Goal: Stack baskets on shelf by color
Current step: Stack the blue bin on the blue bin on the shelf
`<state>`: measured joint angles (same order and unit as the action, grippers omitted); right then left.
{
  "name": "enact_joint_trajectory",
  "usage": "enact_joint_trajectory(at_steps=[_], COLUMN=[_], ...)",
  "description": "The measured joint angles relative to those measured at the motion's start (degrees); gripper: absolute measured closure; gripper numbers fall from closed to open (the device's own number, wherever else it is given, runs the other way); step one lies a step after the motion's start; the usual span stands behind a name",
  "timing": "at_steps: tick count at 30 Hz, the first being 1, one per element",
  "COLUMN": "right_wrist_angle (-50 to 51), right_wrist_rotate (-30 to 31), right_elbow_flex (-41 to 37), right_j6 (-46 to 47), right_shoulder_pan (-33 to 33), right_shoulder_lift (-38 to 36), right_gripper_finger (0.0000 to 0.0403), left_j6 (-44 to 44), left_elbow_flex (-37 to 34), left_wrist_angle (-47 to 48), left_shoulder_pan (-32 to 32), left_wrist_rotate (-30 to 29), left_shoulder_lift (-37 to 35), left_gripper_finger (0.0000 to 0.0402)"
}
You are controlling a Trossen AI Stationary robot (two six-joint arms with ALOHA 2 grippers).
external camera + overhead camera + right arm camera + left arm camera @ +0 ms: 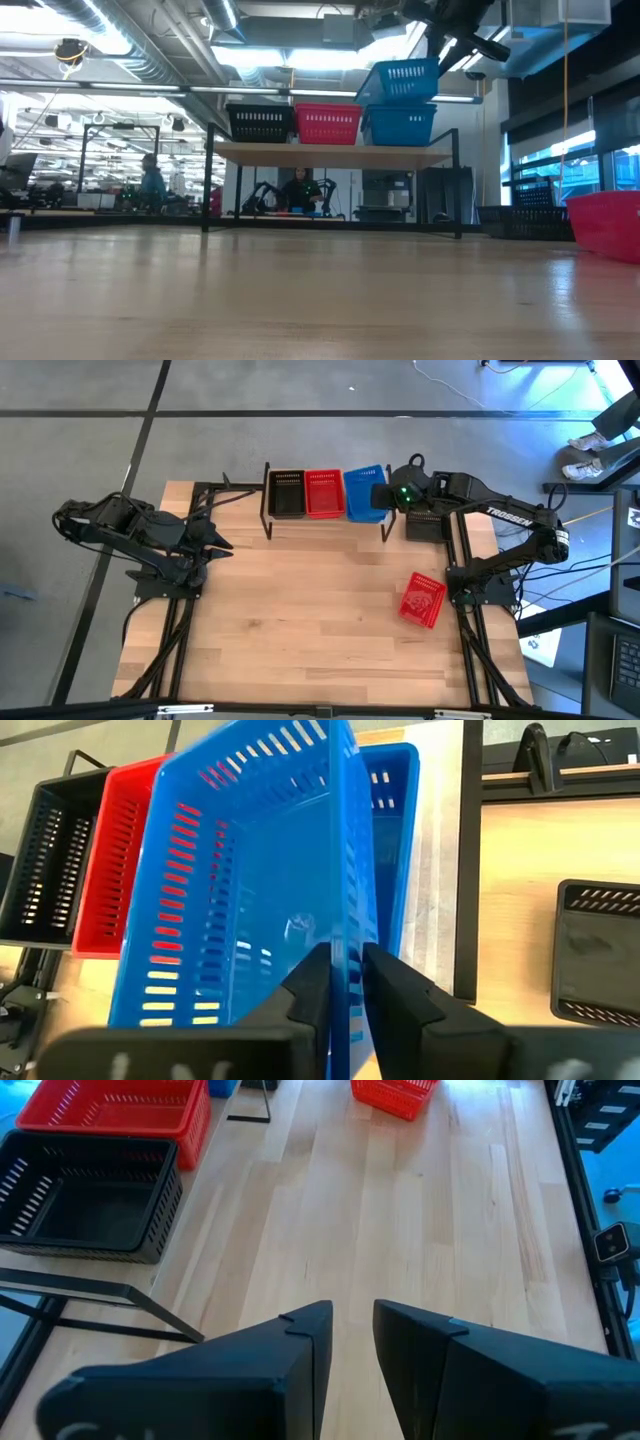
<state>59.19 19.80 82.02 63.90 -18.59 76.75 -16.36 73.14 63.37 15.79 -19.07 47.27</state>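
On the shelf [330, 153] stand a black basket [287, 493], a red basket [323, 493] and a blue basket [400, 125] in a row. A second blue basket [400, 80] sits tilted in the top of the first, one end higher. My right gripper [345, 970] is above the shelf's right end, shut on that upper basket. My left gripper [222, 540] hangs over the table's left side, open and holding nothing. Another red basket [422, 600] stands upright on the tabletop at the right. My right gripper pinches the upper blue basket's long side wall at its rim [350, 935], one finger inside the basket and one outside. The fingers slant down from the table's right side. The basket is tilted, with its lower part resting in the blue basket beneath.
A black basket [428, 525] sits just right of the shelf, near the right arm's base. Bare tabletop [320, 610] stretches in front of the shelf. People stand in the room beyond the table [300, 190].
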Motion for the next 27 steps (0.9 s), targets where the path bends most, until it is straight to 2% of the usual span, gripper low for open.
enact_joint_trajectory(at_steps=[7, 14, 27], right_wrist_angle=[-0.04, -0.18, -1.63], right_wrist_rotate=[1.98, 3.24, 7.84], right_elbow_flex=[0.00, 0.00, 0.02], right_j6=[-1.18, -1.76, -1.25], right_shoulder_pan=[0.00, -0.07, -0.02], right_shoulder_lift=[0.00, 0.00, 0.02], right_gripper_finger=[0.0347, 0.0394, 0.0395], left_j6=[0.00, 0.00, 0.00], left_elbow_flex=[0.00, 0.00, 0.00], left_wrist_angle=[0.00, 0.02, 0.01], left_shoulder_pan=[-0.02, -0.02, -0.02], left_wrist_rotate=[0.00, 0.00, 0.00], left_shoulder_lift=[0.00, 0.00, 0.00], left_gripper_finger=[0.0333, 0.0333, 0.0333])
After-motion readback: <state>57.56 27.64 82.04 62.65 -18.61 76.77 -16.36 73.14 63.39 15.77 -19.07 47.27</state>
